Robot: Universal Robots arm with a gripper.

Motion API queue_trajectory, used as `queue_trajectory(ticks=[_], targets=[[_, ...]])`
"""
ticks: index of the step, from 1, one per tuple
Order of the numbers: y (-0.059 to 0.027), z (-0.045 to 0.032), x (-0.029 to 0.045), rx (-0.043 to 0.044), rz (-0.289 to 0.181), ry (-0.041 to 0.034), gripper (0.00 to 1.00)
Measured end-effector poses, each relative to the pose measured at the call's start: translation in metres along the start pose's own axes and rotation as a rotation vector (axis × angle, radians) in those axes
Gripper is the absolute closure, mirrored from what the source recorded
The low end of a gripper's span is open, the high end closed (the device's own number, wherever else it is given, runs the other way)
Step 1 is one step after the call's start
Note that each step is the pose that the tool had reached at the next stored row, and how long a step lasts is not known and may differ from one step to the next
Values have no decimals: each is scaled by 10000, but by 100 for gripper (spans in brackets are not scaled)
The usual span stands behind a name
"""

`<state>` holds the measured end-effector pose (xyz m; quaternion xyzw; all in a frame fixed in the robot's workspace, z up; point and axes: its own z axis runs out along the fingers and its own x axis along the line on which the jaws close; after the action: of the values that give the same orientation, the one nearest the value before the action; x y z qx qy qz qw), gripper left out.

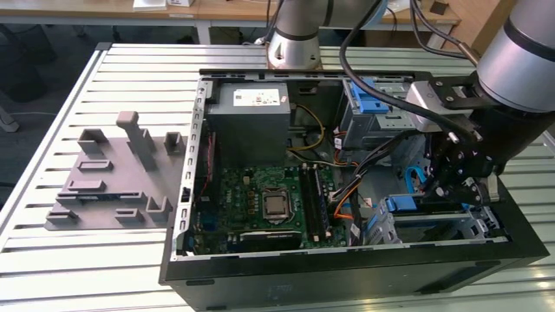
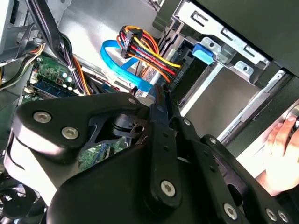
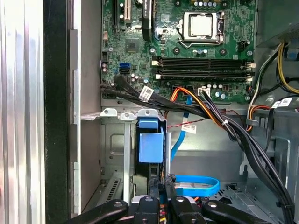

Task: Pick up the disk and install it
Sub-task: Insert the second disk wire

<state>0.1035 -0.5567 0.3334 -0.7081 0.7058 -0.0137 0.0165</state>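
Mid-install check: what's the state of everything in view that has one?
Case: on its side, panel off.
Disk: seemingly slotted on edge in the cage, blue end showing.
Gripper: inside the case, at the disk's end.
CPU socket: bare, no cooler.
Blue cable: looped beside the cage.
Hand: beside the case, not touching it.

An open computer case (image 1: 347, 276) lies on a slatted metal table (image 1: 130, 65); inside are a green motherboard (image 1: 260, 201) and grey power supply (image 1: 251, 123), with a grey fixture plate (image 1: 113, 175) beside the case
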Motion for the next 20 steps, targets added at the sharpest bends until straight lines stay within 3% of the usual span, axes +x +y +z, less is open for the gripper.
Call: queue_trajectory(ticks=[20], targets=[[-3,-12,13,1,14,0,84]])
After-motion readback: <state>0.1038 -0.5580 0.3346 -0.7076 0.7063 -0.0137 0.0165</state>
